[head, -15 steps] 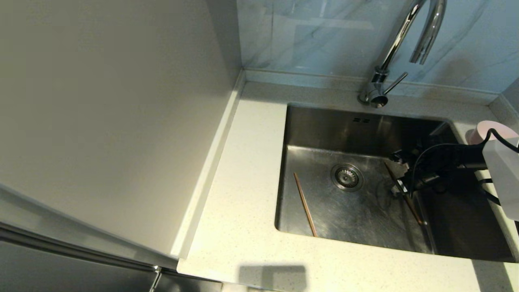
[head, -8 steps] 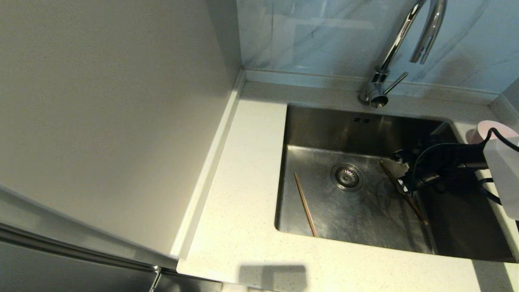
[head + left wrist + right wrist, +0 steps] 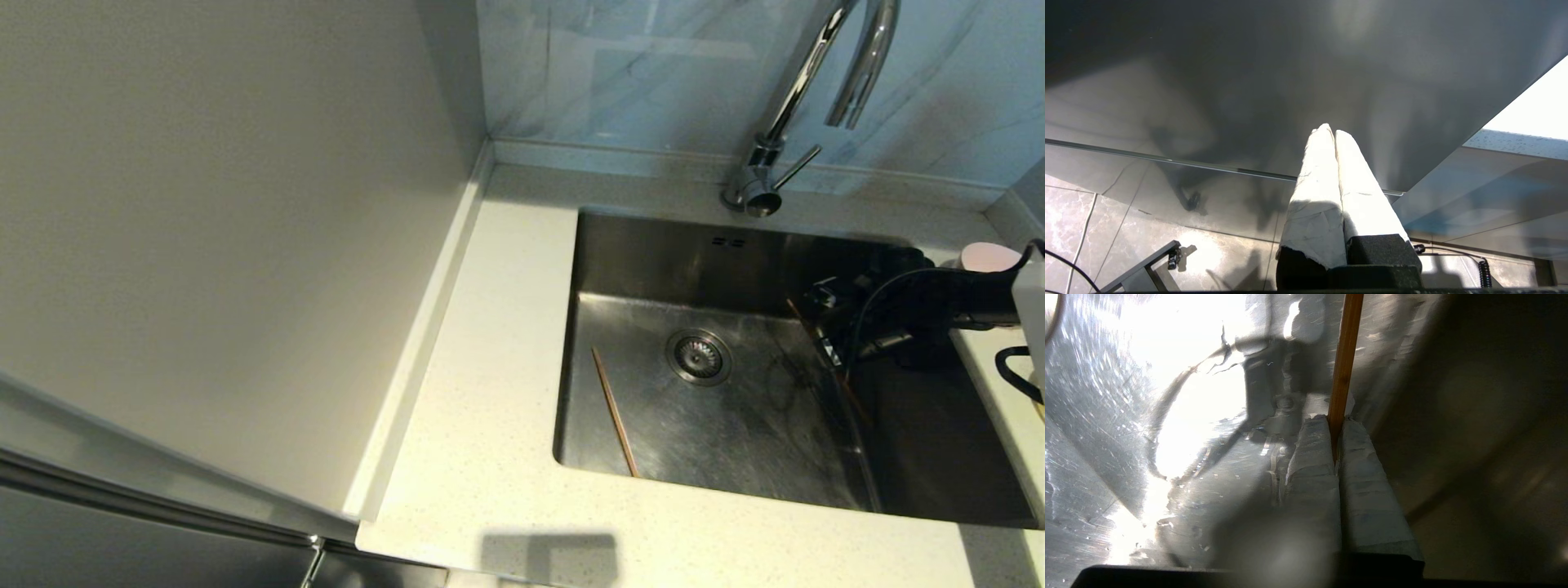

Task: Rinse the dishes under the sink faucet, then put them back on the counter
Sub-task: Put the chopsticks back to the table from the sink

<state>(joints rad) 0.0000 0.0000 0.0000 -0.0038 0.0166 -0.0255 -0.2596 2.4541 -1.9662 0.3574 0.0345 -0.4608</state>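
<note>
In the head view my right gripper [image 3: 824,339] hangs inside the steel sink [image 3: 653,261] near its right wall, shut on a brown wooden chopstick [image 3: 800,316] that slants up off the basin floor. In the right wrist view the same chopstick [image 3: 1345,355] sticks out from between the taped fingertips [image 3: 1312,433]. A second chopstick [image 3: 614,408] lies on the sink floor at the left. A pale pink bowl [image 3: 988,256] stands on the counter [image 3: 506,327] behind my right arm. The chrome faucet [image 3: 796,90] rises behind the sink. My left gripper [image 3: 1331,131] is shut and empty, parked low beside a dark cabinet front.
A round drain strainer [image 3: 699,357] sits mid-basin. A plain grey-white side panel [image 3: 229,245] walls off the left side. Marbled tile backsplash [image 3: 637,73] stands behind the counter's raised rim. The counter runs along the sink's left and front.
My right gripper closed on the right-hand chopstick, then lifted it and drew back toward the sink's far right. The left-hand chopstick stayed put.
</note>
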